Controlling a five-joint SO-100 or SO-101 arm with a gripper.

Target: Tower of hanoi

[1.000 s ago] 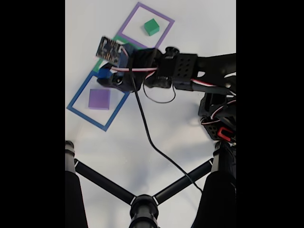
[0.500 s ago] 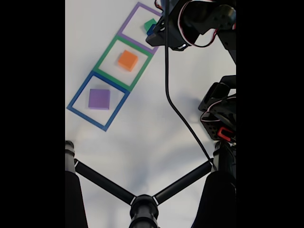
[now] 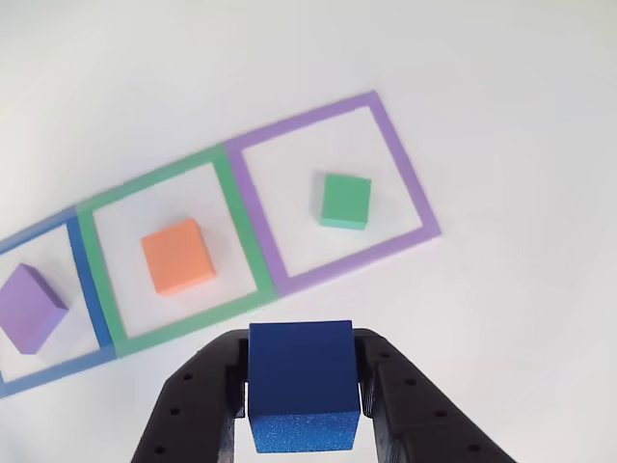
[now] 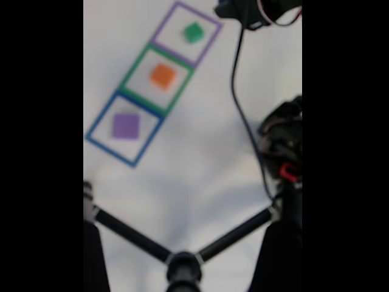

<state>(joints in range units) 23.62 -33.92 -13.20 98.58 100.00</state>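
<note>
Blue foam cube (image 3: 303, 386) sits clamped between the two black fingers of the gripper (image 3: 303, 405), which press on its left and right faces while its top stays exposed to the arm-mounted camera; the hold looks square and centred, which should let the block be set down flat rather than tipped. It hangs above the white table (image 3: 521, 116), off the near edge of the row of taped squares, so it is not yet over any of them. Three outlined squares lie side by side as the puzzle's stations: the purple square (image 3: 405, 174) holds a green cube (image 3: 345, 201) near its middle, the green square (image 3: 231, 207) holds an orange cube (image 3: 177, 256), and the blue square (image 3: 87, 280), partly cut off at the left of that view, holds a purple cube (image 3: 29, 307). Each cube rests apart from its border, leaving room for a descending grip. In the blurred fixed view the arm (image 4: 258, 9) reaches in at the top right, beside the purple square, with its cable (image 4: 243, 115) trailing down. Judging by that position, the green cube seems the likely stacking target, and the drop would need careful alignment over it.
</note>
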